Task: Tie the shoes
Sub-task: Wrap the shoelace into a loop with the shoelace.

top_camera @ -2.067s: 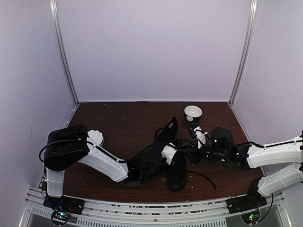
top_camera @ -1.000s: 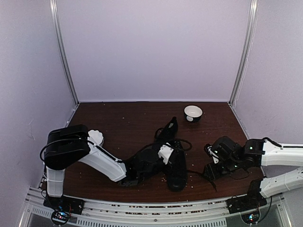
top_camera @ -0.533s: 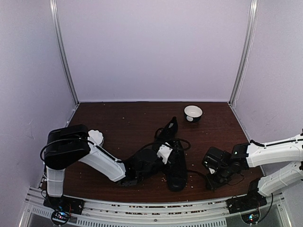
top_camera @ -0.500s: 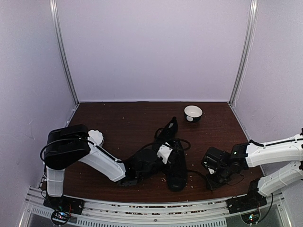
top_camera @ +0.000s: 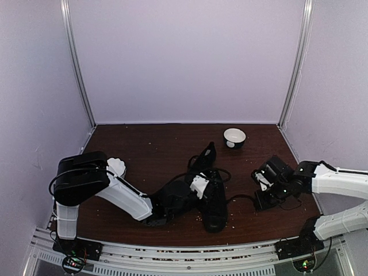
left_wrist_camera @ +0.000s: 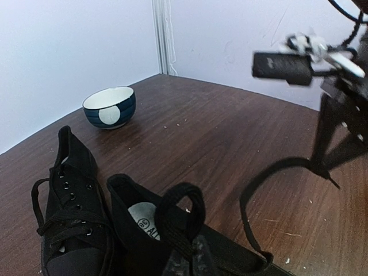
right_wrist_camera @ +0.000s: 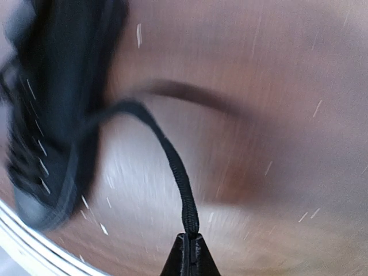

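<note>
Two black shoes lie mid-table: the near shoe [top_camera: 214,202] and the far shoe [top_camera: 204,156]. My left gripper [top_camera: 198,186] is over the near shoe, shut on a loop of its black lace [left_wrist_camera: 181,210]; its fingertips [left_wrist_camera: 195,259] show at the bottom of the left wrist view, beside the far shoe [left_wrist_camera: 72,230]. My right gripper [top_camera: 258,201] is right of the shoes, shut on the end of the other lace [right_wrist_camera: 172,158]. That lace runs from the closed right gripper [right_wrist_camera: 189,240] back to the near shoe [right_wrist_camera: 52,115].
A bowl, white inside and blue outside [top_camera: 234,137], stands at the back right, also in the left wrist view [left_wrist_camera: 109,106]. A white object [top_camera: 116,167] sits behind my left arm. Light crumbs dot the brown table [top_camera: 149,149]. The front rail is close [top_camera: 190,250].
My right gripper left the shoes, dropped to the loose lace end near the front right and closed on it. My left gripper kept its hold on the loop.
</note>
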{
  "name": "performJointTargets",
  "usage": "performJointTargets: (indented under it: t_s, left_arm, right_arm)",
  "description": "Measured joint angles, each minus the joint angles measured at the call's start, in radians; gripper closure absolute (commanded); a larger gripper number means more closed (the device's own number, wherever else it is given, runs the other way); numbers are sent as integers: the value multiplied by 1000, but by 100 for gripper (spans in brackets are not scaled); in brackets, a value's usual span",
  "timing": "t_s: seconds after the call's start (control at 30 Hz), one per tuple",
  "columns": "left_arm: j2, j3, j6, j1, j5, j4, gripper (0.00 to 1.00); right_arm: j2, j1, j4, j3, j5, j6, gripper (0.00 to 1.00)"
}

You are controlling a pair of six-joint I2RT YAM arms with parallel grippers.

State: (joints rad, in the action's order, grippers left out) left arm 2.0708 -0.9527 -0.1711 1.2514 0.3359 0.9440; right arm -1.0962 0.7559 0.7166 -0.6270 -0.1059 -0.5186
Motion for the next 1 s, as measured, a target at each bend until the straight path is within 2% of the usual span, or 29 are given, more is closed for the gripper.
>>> performJointTargets:
  t_s: [0.17,0.4,0.5,0.63,0.8,1.0]
  left_arm:
    - [0,0,0,0,-2,0,100]
    - [0,0,5,-1,-13,2,100]
    - [0,0,6,-1,-18,2,100]
    - [0,0,10,-1,-23,2,100]
    - [0,0,16,-1,-26,2,100]
    - [0,0,16,-1,-26,2,100]
  right_arm:
    - [-120,-109,-77,-220,-26,120,100]
    - [-429,-83,-211,-633,-182,221,100]
    - [-521,-47,-238,-726,-225,236,100]
    - [-584,2,-243,-747,-274,240,100]
    - [-616,41,-238,-749,-314,236,72]
    - [-595,33,-233,-749,-316,240,56]
